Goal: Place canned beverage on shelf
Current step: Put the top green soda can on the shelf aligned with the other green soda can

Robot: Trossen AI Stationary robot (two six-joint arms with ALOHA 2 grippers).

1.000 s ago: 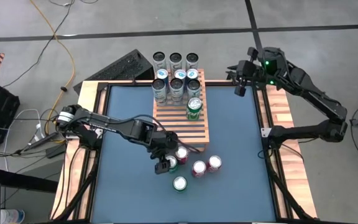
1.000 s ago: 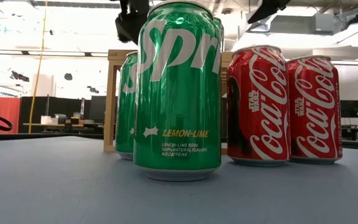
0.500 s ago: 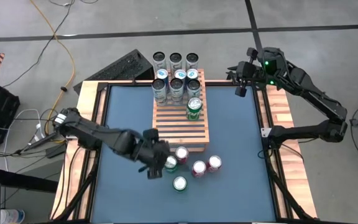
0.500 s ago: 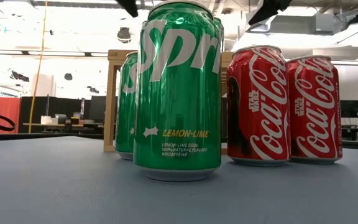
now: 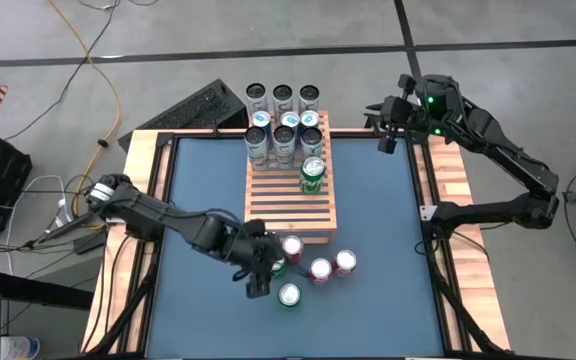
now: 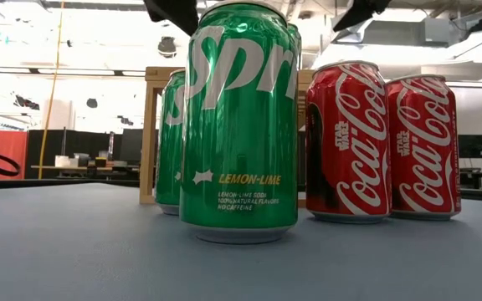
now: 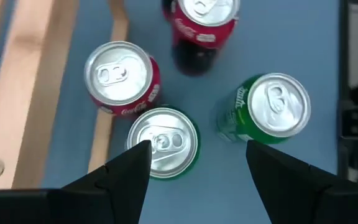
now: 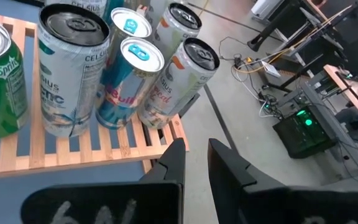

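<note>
The left gripper hangs low over the near middle of the blue table, its two dark fingers spread apart with nothing between them. In the left wrist view one finger overlaps the rim of a green Sprite can, while a second Sprite can stands just outside the other finger. From above, the first of these is partly hidden under the wrist, and the second stands alone as the nearest can on the table.

Just right of the gripper stand three red Coca-Cola cans, all upright on the table surface; in the low view two of them stand side by side to the right of the big Sprite can in front.

Beyond this cluster lies the shelf, a light wooden slatted rack on the far half of the table. One Sprite can stands upright on it toward its right edge, and three rows of slim Celsius and Red Bull cans line its far end.

The right gripper waits high over the table's far right corner, its fingers drawn nearly together and holding nothing.
</note>
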